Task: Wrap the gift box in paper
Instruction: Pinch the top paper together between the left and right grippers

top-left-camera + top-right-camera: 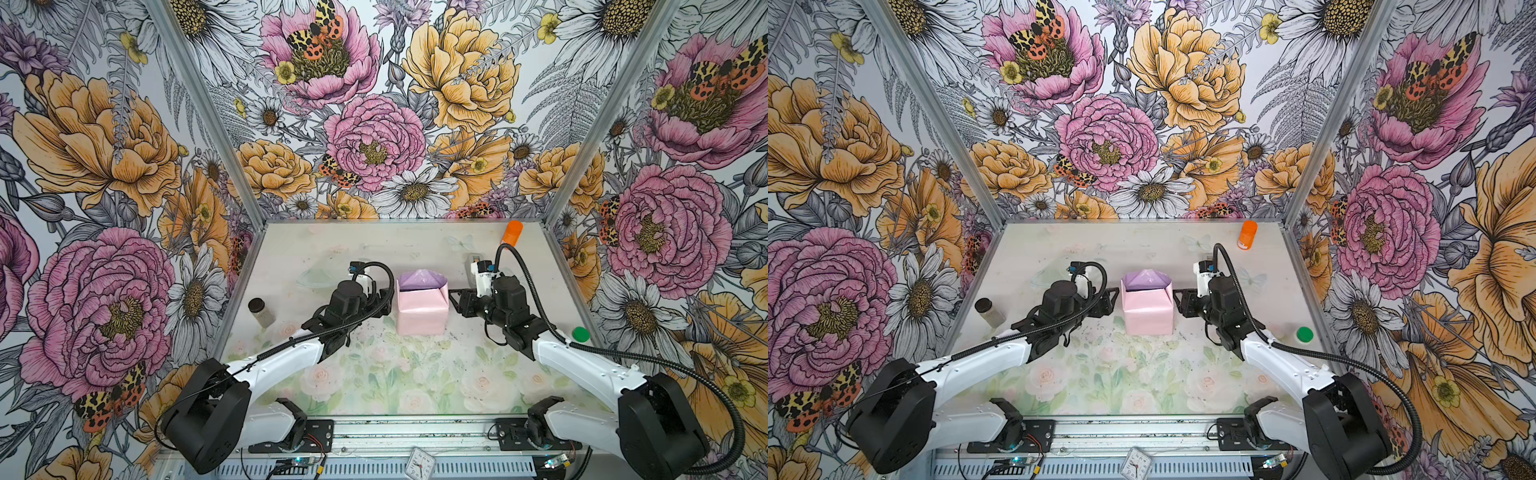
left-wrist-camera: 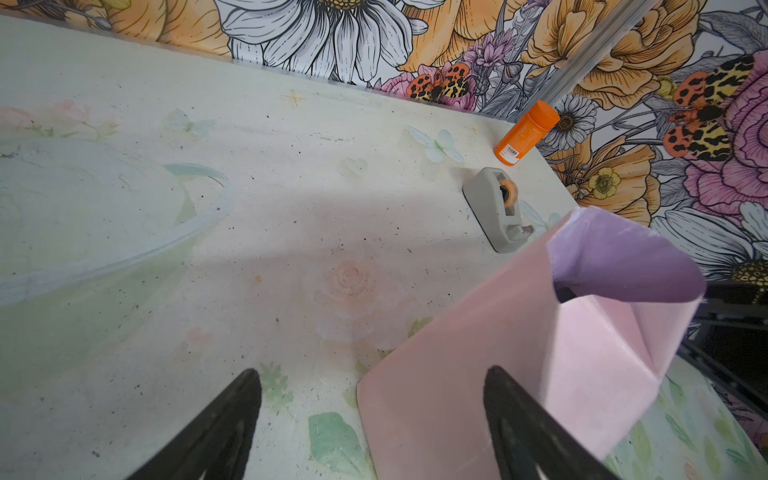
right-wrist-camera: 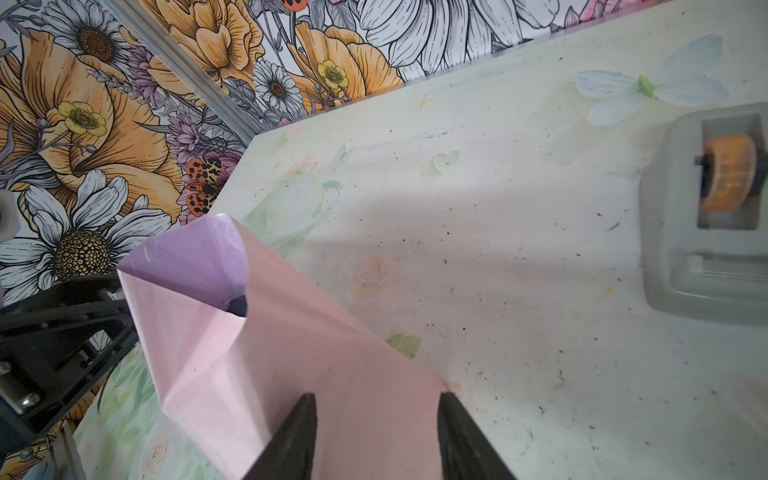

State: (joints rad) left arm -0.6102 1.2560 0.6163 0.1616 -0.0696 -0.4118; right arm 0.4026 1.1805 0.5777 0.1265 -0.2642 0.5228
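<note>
Closest in, a small clock (image 1: 419, 464) lies on the front rail. Further back stands the paper (image 1: 422, 309), folded pink side out around the gift box (image 3: 237, 306), of which only a dark sliver shows under the raised lilac flap. The left gripper (image 2: 372, 370), jaws spread wide, sits just beside the parcel's left side. The right gripper (image 3: 377, 395), jaws partly apart, pinches nothing at its right side. A tape dispenser (image 2: 496, 208) lies beyond.

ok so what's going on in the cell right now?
Two arms are wrapping a gift. The paper is folded pink side out around the gift box, of which only a dark sliver shows at the far end, where a lilac flap stands open. The left claw and the right claw flank the parcel, both open, pinching nothing. A tape dispenser sits apart at the back right.
</note>
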